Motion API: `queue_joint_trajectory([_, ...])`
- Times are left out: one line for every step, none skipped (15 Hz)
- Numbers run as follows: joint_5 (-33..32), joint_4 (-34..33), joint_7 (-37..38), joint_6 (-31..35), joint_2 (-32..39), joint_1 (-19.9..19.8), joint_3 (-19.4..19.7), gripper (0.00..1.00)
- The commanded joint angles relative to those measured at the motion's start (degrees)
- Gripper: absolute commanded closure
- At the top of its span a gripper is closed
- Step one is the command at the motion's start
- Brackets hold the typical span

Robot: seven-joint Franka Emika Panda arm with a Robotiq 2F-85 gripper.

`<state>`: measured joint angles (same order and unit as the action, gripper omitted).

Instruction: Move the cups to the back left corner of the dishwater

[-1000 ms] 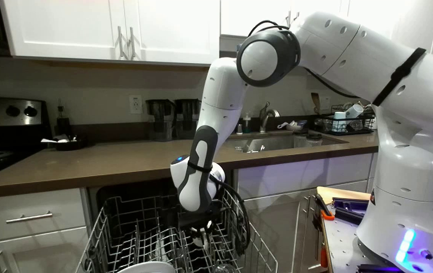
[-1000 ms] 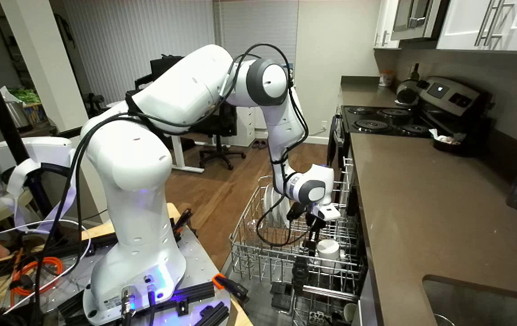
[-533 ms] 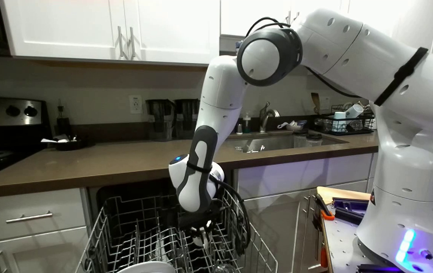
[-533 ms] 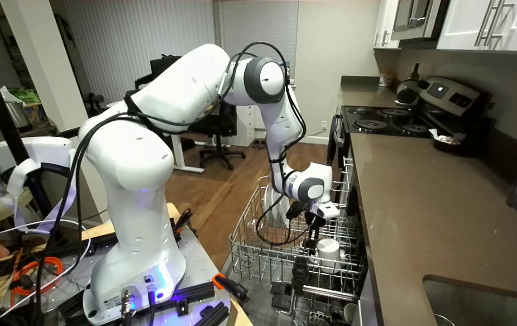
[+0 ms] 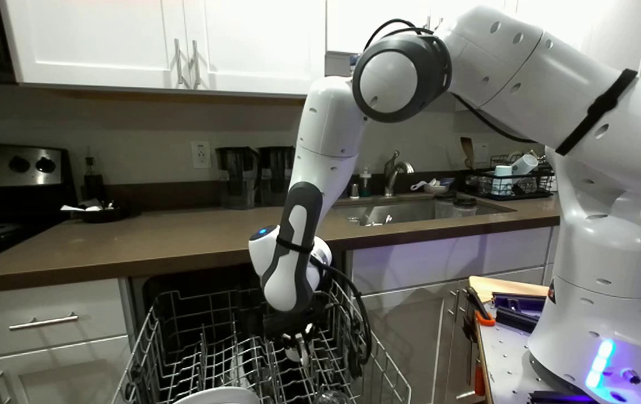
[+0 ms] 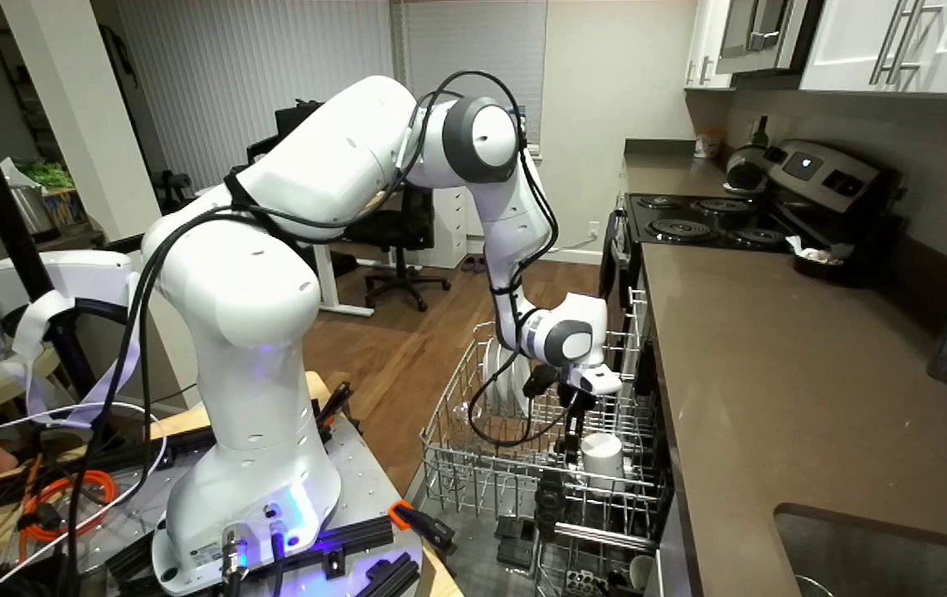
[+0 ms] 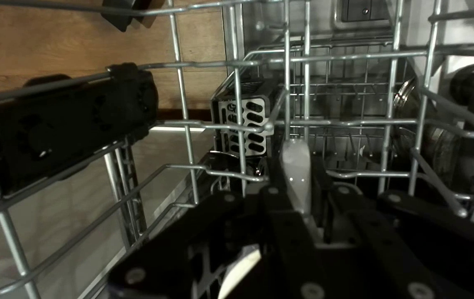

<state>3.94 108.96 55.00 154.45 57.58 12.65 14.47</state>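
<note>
White cup (image 6: 604,460), just beside the fingers (image 7: 277,178), its handle (image 7: 296,170) pinched between them.

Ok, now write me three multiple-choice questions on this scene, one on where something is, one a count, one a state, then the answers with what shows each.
1. Where are the white plates?
A. On the stove
B. In the sink
C. In the dishwasher rack

2. How many dark-topped pitchers stand on the counter?
A. Two
B. Four
C. Five

3. What state is the gripper in?
A. Wide open
B. Shut on the white mug
C. Shut on a plate

1 C: an exterior view shows them standing in it.
2 A: an exterior view shows two side by side.
3 B: in the wrist view a pale strip, apparently the mug's handle, lies between its jaws.
</note>
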Motion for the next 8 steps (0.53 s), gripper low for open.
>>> queue_joint_trajectory([-0.6, 4.1, 1.6, -1.1, -5.2, 2.9, 2.8, 0.90])
queue_joint_trajectory([-0.7, 4.5, 1.7, -1.2, -5.8, 3.4, 3.1, 0.90])
queue_joint_trajectory([-1.0, 4.8, 2.0, -1.1, -6.3, 4.0, 3.7, 0.90])
queue_joint_trajectory([-1.1, 5.1, 2.0, -1.2, -6.8, 4.4, 4.2, 0.90])
queue_joint_trajectory([-1.3, 5.2, 2.1, -1.2, -7.2, 4.8, 4.7, 0.90])
queue_joint_trajectory([-1.4, 5.4, 2.1, -1.2, -7.6, 5.0, 4.9, 0.90])
queue_joint_trajectory([-1.5, 5.5, 2.2, -1.2, -7.9, 5.2, 5.1, 0.90])
queue_joint_trajectory([-1.6, 5.6, 2.2, -1.2, -8.2, 5.4, 5.3, 0.90])
